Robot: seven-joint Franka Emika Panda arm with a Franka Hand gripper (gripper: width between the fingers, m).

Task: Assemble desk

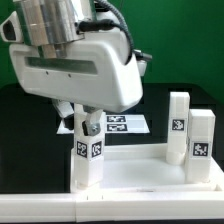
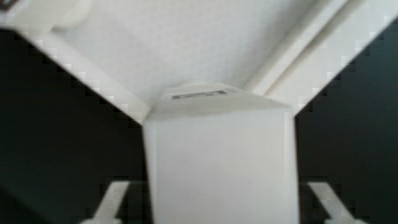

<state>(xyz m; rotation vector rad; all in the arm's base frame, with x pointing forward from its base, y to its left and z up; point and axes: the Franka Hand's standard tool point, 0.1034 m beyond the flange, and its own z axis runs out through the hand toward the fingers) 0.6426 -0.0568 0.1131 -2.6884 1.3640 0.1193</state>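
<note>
Down at the near corner on the exterior view's left, the pincer (image 1: 89, 131) stood over an upright leg (image 1: 86, 160), its two fingers (image 1: 97, 127) reaching to the leg's top on either side. Whether they truly pinched the leg or only framed it, I could not tell from that angle. The wrist view showed the same leg (image 2: 217, 160) running away from the camera between the fingertips (image 2: 118, 198), which sat just beside its flanks, with a small gap seeming to show on each side; so the grip stayed uncertain.

The leg stood on the white tabletop (image 1: 140, 178), at its corner, and bore black-and-white tags on its upper faces. Two more legs (image 1: 190, 138) stood upright at the tabletop's far end on the exterior view's right, close together, each tagged as well. The tabletop lay flat on the black bench (image 1: 30, 150), toward the front edge.

Behind it, the marker board (image 1: 125, 123) lay flat on the bench, partly hidden by the near leg and the pincer's fingers. A green wall (image 1: 190, 40) closed the back of the scene
</note>
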